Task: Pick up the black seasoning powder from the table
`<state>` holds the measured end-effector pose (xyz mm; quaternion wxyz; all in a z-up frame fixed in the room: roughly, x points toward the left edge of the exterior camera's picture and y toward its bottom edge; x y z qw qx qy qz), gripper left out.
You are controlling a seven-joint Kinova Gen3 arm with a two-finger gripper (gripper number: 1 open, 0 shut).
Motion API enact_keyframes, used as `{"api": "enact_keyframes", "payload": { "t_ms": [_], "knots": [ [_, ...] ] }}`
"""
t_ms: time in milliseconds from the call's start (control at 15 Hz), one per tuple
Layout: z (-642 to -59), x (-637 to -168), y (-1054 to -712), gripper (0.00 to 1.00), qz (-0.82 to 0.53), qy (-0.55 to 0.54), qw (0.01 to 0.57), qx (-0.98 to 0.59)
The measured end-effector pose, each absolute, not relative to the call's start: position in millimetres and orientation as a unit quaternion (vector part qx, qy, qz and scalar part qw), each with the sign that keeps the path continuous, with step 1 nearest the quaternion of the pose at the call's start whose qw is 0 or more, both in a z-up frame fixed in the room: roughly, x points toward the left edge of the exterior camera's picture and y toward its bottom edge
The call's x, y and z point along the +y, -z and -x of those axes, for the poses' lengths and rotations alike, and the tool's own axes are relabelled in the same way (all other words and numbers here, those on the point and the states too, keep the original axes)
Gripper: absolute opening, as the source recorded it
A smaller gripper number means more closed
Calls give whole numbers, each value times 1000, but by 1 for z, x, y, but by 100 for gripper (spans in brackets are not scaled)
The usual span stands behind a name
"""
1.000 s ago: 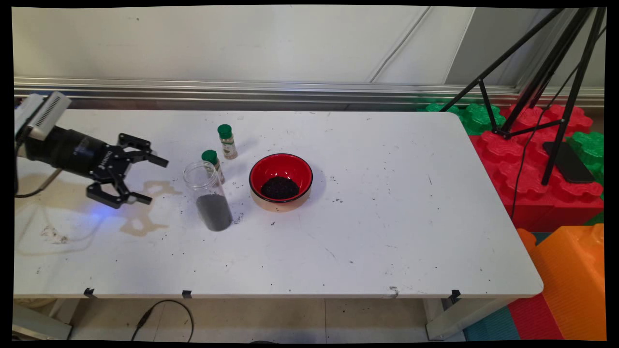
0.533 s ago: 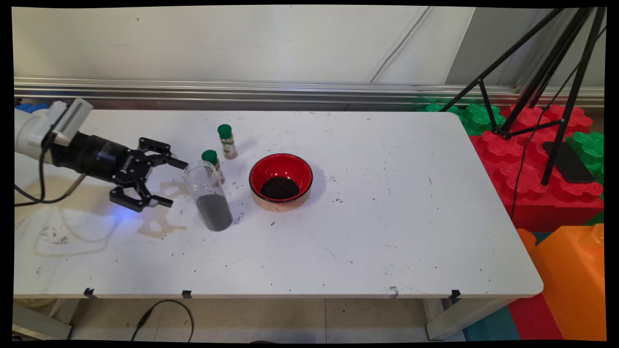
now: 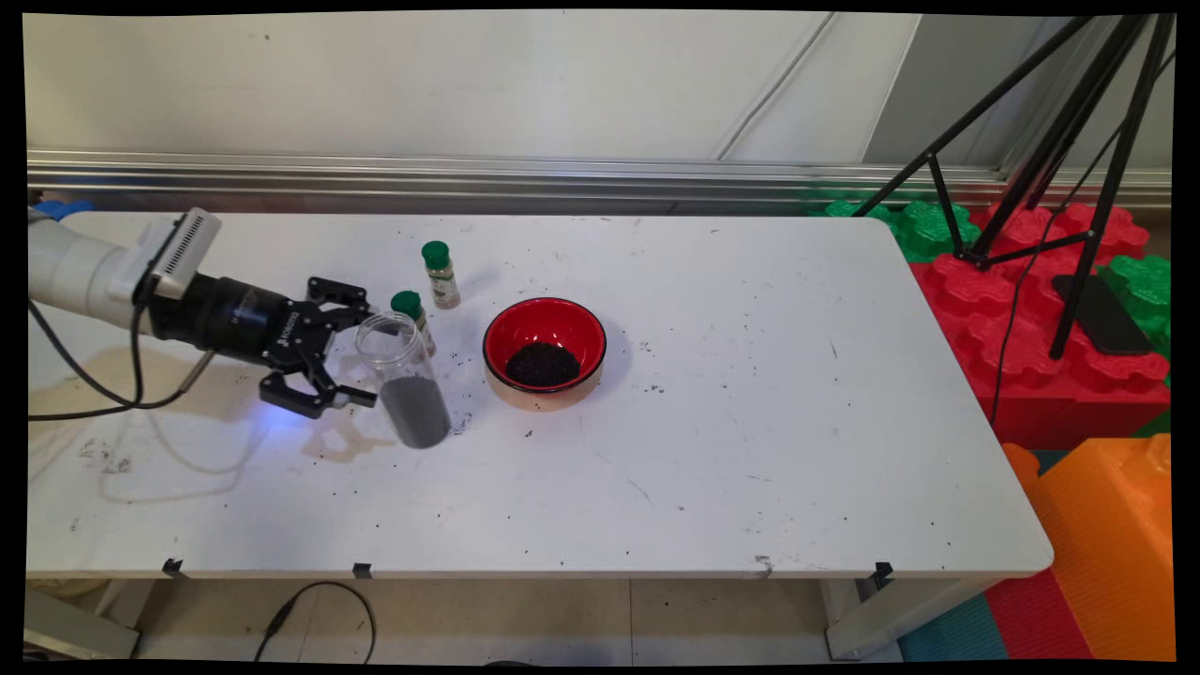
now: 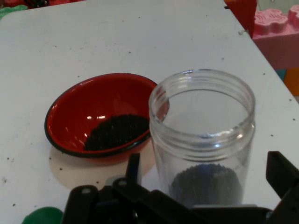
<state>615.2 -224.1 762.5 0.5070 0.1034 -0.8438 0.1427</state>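
— At the left middle of the main view, where do you see the gripper [image 3: 361, 364] now?

— You see it low over the table [image 3: 750, 450], pointing to the right of the frame. Its jaws stand wide open and hold nothing. The clear jar [image 3: 405, 380] stands upright just to the right of them, with its long axis vertical, and the two fingers begin to come on both sides of it, but I cannot tell if they touch the glass.

— And in the hand view?

— You have the jar [image 4: 203, 140] straight ahead, between the fingers, with dark grains at its bottom. The red bowl [image 4: 100, 116] with the same dark grains lies to the left behind it.

— Any writing?

— The two green-capped spice bottles [image 3: 439, 274] carry labels, but you cannot read them. Small white lettering on the gripper body is also too small to read.
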Motion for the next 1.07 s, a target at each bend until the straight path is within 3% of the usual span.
{"api": "enact_keyframes", "payload": {
  "t_ms": [1067],
  "knots": [
    [-592, -234, -728, 100, -121, -149, 527, -828]
  ]
}}
